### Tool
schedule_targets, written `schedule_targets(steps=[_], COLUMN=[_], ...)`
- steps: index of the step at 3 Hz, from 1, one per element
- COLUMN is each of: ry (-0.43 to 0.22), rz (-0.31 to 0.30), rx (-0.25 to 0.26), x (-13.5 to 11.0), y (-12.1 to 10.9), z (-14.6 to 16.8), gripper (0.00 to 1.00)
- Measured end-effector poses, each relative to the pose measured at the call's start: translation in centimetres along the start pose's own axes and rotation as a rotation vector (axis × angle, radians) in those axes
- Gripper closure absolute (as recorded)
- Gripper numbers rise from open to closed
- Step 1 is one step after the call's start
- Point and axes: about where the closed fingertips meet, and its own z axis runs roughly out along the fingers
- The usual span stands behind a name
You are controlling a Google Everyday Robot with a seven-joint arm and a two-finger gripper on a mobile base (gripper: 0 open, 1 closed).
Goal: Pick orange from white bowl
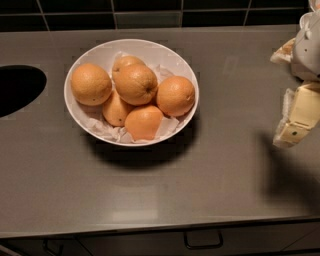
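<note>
The white bowl sits on the grey counter, left of centre, lined with crumpled white paper. It holds several oranges. The orange, large with a dark navel dimple on its right side, lies on top in the middle. A smooth round one is to its right, another round one to its left, and a pointed pear-shaped one in front. My gripper is at the right edge of the view, well right of the bowl, above the counter. Its cream fingers stand apart and hold nothing.
A dark oval opening is cut into the grey counter at the far left. A black tiled wall runs along the back. A drawer handle shows below the counter's front edge.
</note>
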Motion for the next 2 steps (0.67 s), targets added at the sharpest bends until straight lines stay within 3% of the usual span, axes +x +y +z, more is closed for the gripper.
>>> schedule_targets(steps=[1, 2], ry=[0.000, -0.030], rz=[0.000, -0.111], rx=[0.000, -0.003], x=[0.0, -5.2], y=[0.0, -0.2], z=[0.0, 0.6], gripper=[0.00, 0.00])
